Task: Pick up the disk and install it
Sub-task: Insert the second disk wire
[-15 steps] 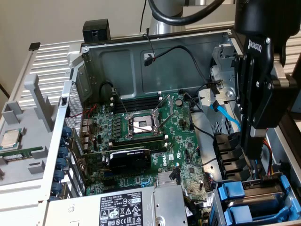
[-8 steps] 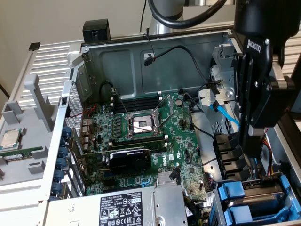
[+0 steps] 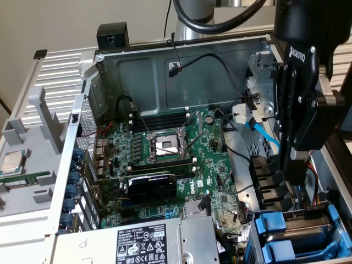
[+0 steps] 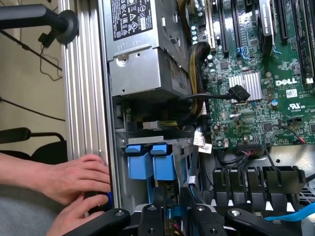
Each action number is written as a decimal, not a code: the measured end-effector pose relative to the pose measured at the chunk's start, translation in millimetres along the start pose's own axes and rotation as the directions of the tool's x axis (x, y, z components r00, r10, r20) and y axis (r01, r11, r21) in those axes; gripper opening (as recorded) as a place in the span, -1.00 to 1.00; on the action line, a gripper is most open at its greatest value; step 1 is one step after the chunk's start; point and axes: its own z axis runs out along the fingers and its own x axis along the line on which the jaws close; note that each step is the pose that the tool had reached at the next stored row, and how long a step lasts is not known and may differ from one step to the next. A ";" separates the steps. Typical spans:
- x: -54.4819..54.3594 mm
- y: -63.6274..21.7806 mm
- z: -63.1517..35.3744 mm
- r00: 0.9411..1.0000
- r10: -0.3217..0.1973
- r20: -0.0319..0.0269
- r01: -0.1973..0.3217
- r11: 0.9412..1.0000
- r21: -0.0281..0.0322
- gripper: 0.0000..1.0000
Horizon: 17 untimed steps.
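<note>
The disk [image 3: 305, 224] lies in the drive bay at the case's lower corner on the exterior view's right. Its blue carrier frame [image 3: 273, 224] shows at the ends and a dark grey body lies between them. My gripper [image 3: 291, 179] hangs straight down just above it, and a contact between them is hidden. In the wrist view, blue carrier tabs [image 4: 150, 164] sit in the bay just beyond my gripper [image 4: 172, 223]. A bit of blue shows at the gripper itself.
The open case holds the motherboard [image 3: 181, 165], an empty CPU socket [image 3: 165, 146], a graphics card [image 3: 151, 184] and the grey power supply [image 3: 143, 245]. Black and blue cables [image 3: 264, 135] run beside the bay. A person's hands [image 4: 74, 184] rest on the case rim.
</note>
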 end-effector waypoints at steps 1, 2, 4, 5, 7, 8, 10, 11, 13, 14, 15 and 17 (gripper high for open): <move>0.5 0.0 0.2 1.000 0.000 0.000 0.000 1.000 0.000 -0.45; 0.9 -0.1 0.4 1.000 0.000 0.000 0.000 1.000 0.000 -0.45; 1.2 -0.1 0.5 1.000 0.000 0.001 0.000 1.000 0.000 -0.45; 1.3 -0.2 0.5 1.000 0.000 0.002 0.000 1.000 0.000 -0.45; 1.3 -0.1 0.5 1.000 0.000 0.004 0.000 1.000 0.000 -0.45; 1.3 -0.2 0.6 1.000 0.000 0.005 0.000 1.000 -0.001 -0.45; 1.3 -0.2 0.6 1.000 0.000 0.006 0.000 1.000 -0.001 -0.45; 1.3 -0.2 0.6 1.000 0.000 0.007 0.000 1.000 -0.001 -0.45; 1.3 -0.2 0.6 1.000 -0.001 0.008 0.001 1.000 -0.001 -0.63; 1.3 -0.2 0.6 1.000 0.000 0.008 0.000 1.000 -0.001 -0.63; 1.3 -0.2 0.6 1.000 -0.001 0.008 0.001 1.000 -0.001 -0.67; 1.3 -0.2 0.5 1.000 -0.001 0.009 0.001 1.000 -0.001 -0.67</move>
